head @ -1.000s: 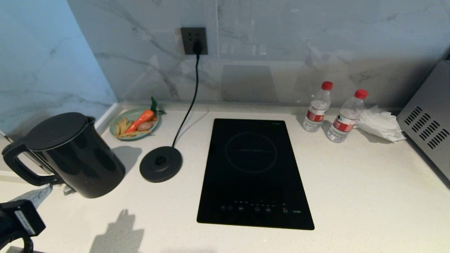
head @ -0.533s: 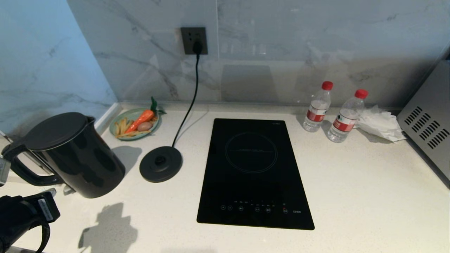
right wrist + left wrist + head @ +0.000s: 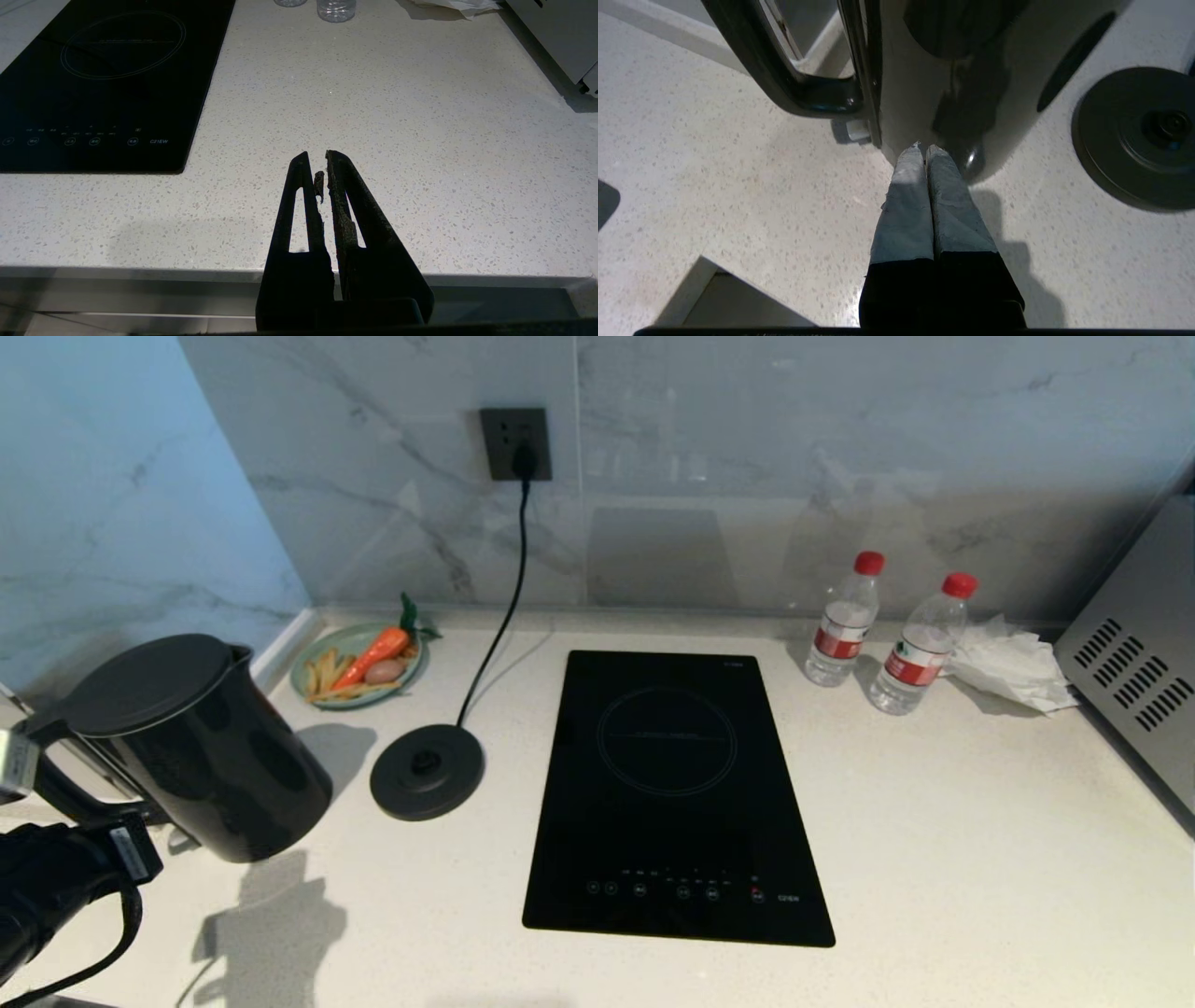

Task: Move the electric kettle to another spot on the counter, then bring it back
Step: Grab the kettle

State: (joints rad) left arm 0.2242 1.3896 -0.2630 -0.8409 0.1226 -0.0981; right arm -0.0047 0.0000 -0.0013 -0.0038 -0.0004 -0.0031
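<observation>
The black electric kettle [image 3: 196,756] stands upright at the left end of the counter [image 3: 934,859], off its round base disc [image 3: 427,770], with its loop handle [image 3: 56,784] turned to the left. My left arm [image 3: 47,887] reaches in from the lower left corner, just in front of the handle. In the left wrist view my left gripper [image 3: 923,151] is shut and empty. Its grey fingertips point at the foot of the kettle [image 3: 924,70], right beside the lower end of the handle [image 3: 784,79]. My right gripper [image 3: 316,156] hangs shut and empty over the counter's front edge.
The black glass cooktop [image 3: 672,784] lies in the middle of the counter. The base's cord [image 3: 504,616] runs up to a wall socket [image 3: 515,443]. A plate of food [image 3: 359,663] sits at the back left. Two water bottles [image 3: 840,621] and a crumpled tissue [image 3: 1008,663] are back right, beside a metal appliance [image 3: 1134,663].
My left arm has come down and forward from the lower left corner towards the kettle's handle. The kettle and everything else stayed still.
</observation>
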